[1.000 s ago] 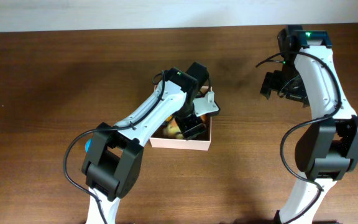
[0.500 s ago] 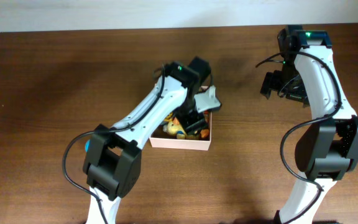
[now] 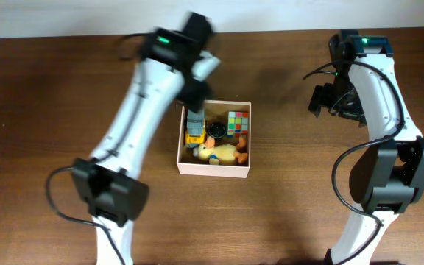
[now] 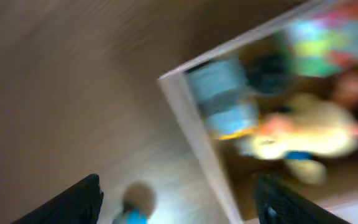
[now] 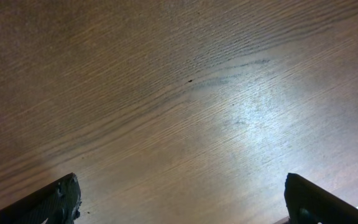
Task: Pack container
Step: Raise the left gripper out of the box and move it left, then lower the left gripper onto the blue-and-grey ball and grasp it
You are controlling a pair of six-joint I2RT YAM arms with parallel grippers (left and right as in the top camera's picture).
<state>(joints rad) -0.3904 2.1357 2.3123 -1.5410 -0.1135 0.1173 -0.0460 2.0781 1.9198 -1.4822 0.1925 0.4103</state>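
Left gripper (image 4: 178, 200) and right gripper (image 5: 188, 202): both released, empty. Risk: left dips low beside the white-walled square cardboard container (image 3: 213, 171), clips its wall, shoves it.

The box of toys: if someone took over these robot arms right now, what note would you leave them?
Left claw: open, empty, above the table by the container's far-left corner.
Right claw: open, empty, over the table off to the right.
Done: a coloured cube, a yellow toy and a toy vehicle lie inside the container.
To do: a blurred blue thing outside it may need packing.
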